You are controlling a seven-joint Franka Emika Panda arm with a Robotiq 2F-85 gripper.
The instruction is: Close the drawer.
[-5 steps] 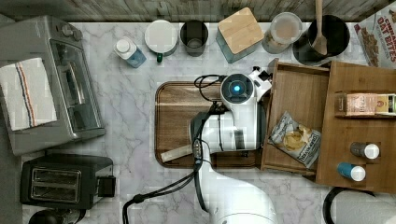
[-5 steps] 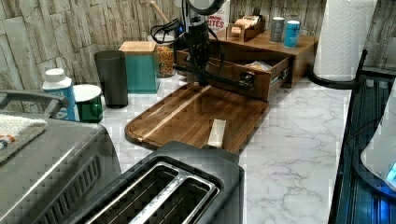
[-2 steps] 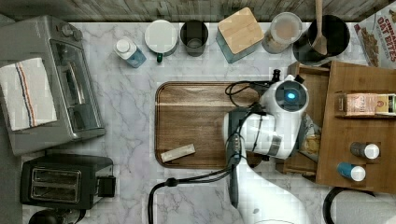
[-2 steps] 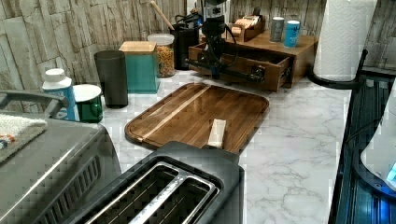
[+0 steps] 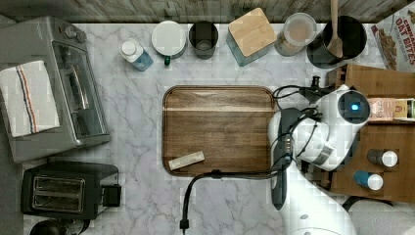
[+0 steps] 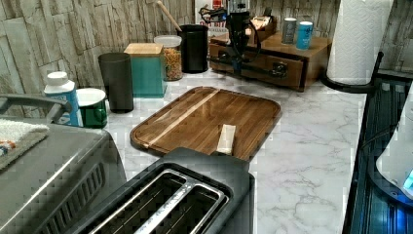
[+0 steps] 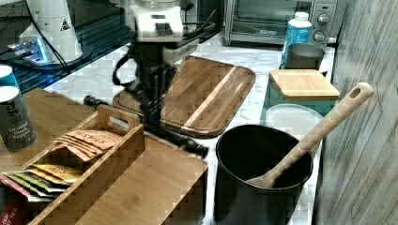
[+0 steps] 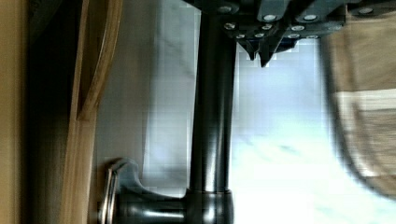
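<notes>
A flat brown wooden tray (image 6: 209, 117) with round corners lies on the white marble counter (image 6: 311, 146), near the gripper (image 6: 237, 62). The gripper is at the drawer's long black bar handle (image 6: 253, 69). I cannot tell if its fingers hold the bar. The drawer (image 6: 263, 61) is smooth brown wood, pushed almost all the way into the wooden box (image 6: 316, 53). Its long flat front faces the tray.

Home kitchen: marble counter (image 5: 137, 117), toaster (image 5: 66, 190), toaster oven (image 5: 63, 88), cereal box (image 5: 394, 39).

White-grey veined marble counter (image 5: 142, 122), dark-brown striped tray (image 5: 218, 129), teal canister (image 6: 148, 75), black pot (image 7: 260, 178).
</notes>
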